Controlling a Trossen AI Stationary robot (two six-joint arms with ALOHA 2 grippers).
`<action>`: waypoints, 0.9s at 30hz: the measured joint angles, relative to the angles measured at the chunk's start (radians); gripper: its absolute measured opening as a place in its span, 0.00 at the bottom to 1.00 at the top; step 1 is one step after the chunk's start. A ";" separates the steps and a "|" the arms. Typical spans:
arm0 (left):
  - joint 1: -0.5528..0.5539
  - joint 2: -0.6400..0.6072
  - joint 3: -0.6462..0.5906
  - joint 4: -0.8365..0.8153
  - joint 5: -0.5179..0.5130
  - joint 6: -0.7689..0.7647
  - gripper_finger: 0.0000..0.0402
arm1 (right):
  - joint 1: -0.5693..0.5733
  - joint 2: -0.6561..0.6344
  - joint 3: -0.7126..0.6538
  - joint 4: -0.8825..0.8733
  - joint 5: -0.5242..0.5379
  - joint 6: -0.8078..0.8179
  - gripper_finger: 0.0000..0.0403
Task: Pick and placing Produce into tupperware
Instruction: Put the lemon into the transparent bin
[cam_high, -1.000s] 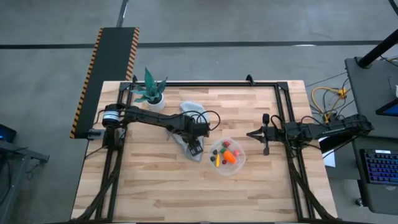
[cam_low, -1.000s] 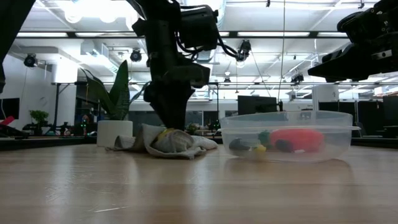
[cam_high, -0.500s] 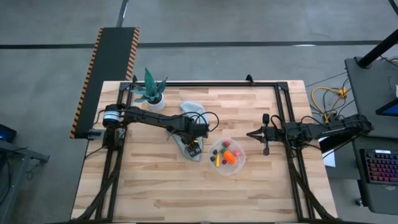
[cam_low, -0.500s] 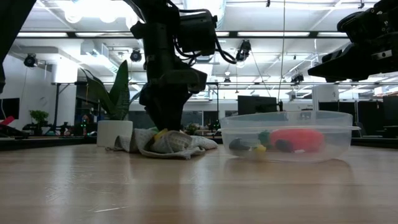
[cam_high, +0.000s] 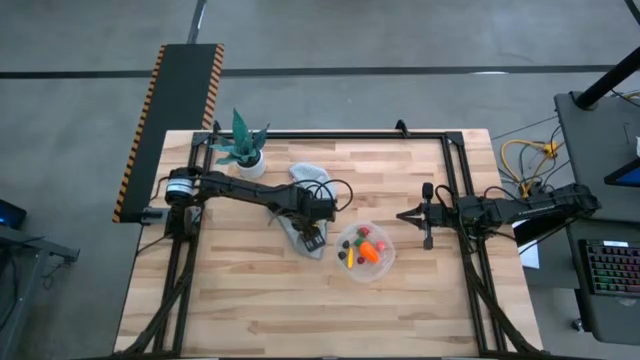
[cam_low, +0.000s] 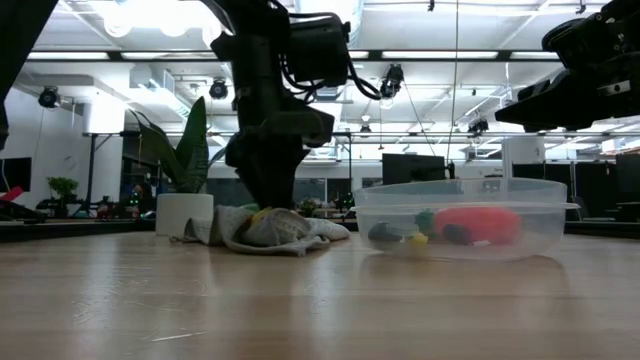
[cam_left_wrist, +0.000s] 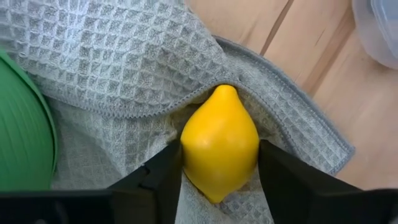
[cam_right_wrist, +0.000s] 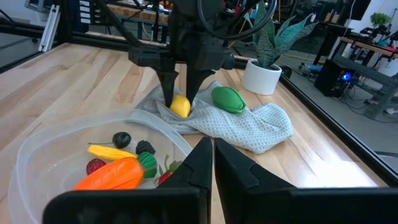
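Left wrist view: left gripper (cam_left_wrist: 219, 171) down on the grey cloth (cam_left_wrist: 124, 56), fingers (cam_left_wrist: 163, 180) pressed to both sides of the yellow lemon (cam_left_wrist: 219, 146), closed on it. Cloth folded up around the lemon's tip and bunched beneath it; edge of a green piece (cam_left_wrist: 25, 137) just beside, also on the cloth.

High view: same gripper (cam_high: 313, 238) over the cloth (cam_high: 305, 215), near the clear round container (cam_high: 366, 250), which sits toward the middle of the wooden table (cam_high: 250, 300). Right gripper (cam_high: 404, 215) parked off to the right side, well apart from the container, fingers shut and empty. Potted plant (cam_high: 242, 148) at the far edge.

Right wrist view: carrot (cam_right_wrist: 115, 176), yellow sliver (cam_right_wrist: 111, 152) and dark berries (cam_right_wrist: 122, 139) already inside the container (cam_right_wrist: 37, 155); lemon (cam_right_wrist: 180, 106) and green piece (cam_right_wrist: 227, 99) not yet in.

Risks, as judged: smooth rounded lemon liable to squirt out of a two-sided pinch on lifting; cloth fold possibly caught under a fingertip, dragging cloth and green piece along; low carry likely to clip the container rim and shove it.
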 joint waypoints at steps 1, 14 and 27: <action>0.000 0.000 0.002 0.000 0.000 0.000 0.39 | 0.000 0.000 0.000 0.000 0.000 0.000 0.02; -0.004 -0.004 0.054 -0.026 -0.008 0.005 0.25 | 0.000 0.000 0.000 0.000 0.000 0.000 0.02; -0.007 -0.006 0.054 -0.028 0.030 0.048 0.16 | 0.000 0.000 0.000 0.000 0.000 0.004 0.02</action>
